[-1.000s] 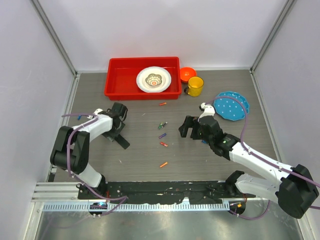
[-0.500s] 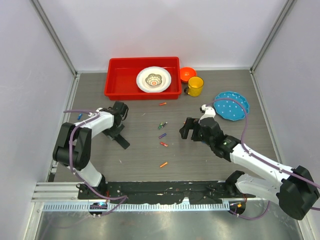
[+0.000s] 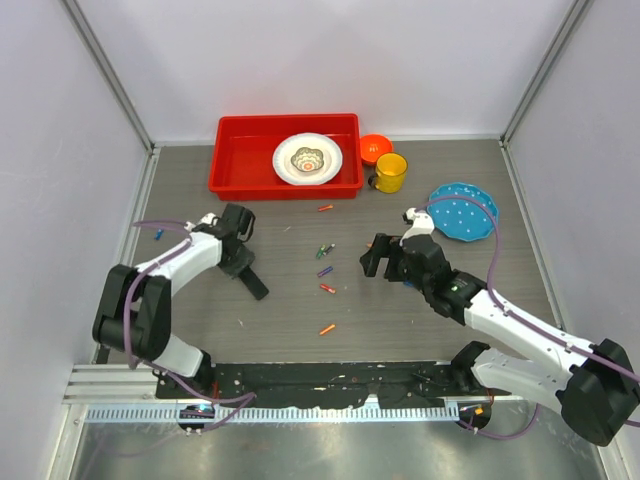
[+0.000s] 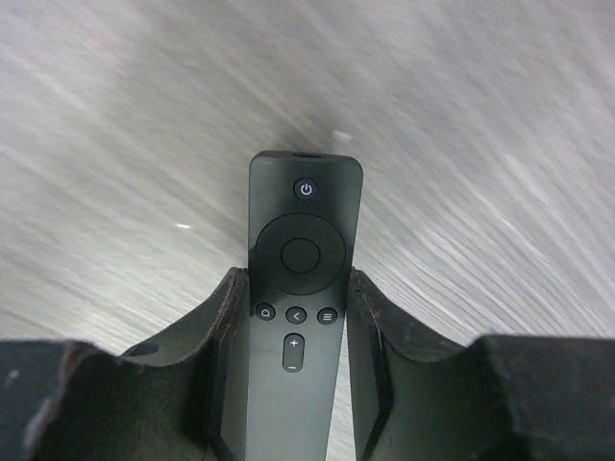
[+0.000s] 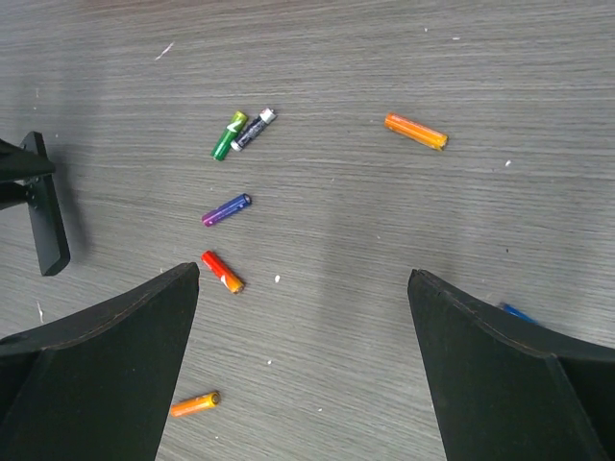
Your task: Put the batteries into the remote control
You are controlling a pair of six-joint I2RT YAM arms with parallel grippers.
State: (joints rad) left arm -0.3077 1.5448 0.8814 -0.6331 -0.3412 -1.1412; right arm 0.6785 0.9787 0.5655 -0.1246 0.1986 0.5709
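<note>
The slim, matte black plastic remote control (image 4: 304, 230), a rectangular bar with rounded corners, is clamped by its long sides between the two fingers of the left claw (image 4: 298, 288). Its button face is turned to the left wrist camera: a power button at the far end, a ring-shaped pad below it, three small round buttons and a plus-minus rocker. In the top view the bar is seen slanting out of the claw over the left part of the grey wood-grain table (image 3: 200, 320); whether it touches the table cannot be told, and in the left wrist view the surface behind it is blurred into streaks. The batteries (image 5: 222, 272), small glossy cylinders, are scattered loosely at the table's middle: a green one touching a dark one, then a purple one, a red-and-orange one, and two orange ones well apart. The right claw (image 5: 303, 279) is held above them with its fingers spread wide and nothing between them. At the far edge a red plastic tray (image 3: 230, 160) carries a white plate (image 3: 330, 160).
</note>
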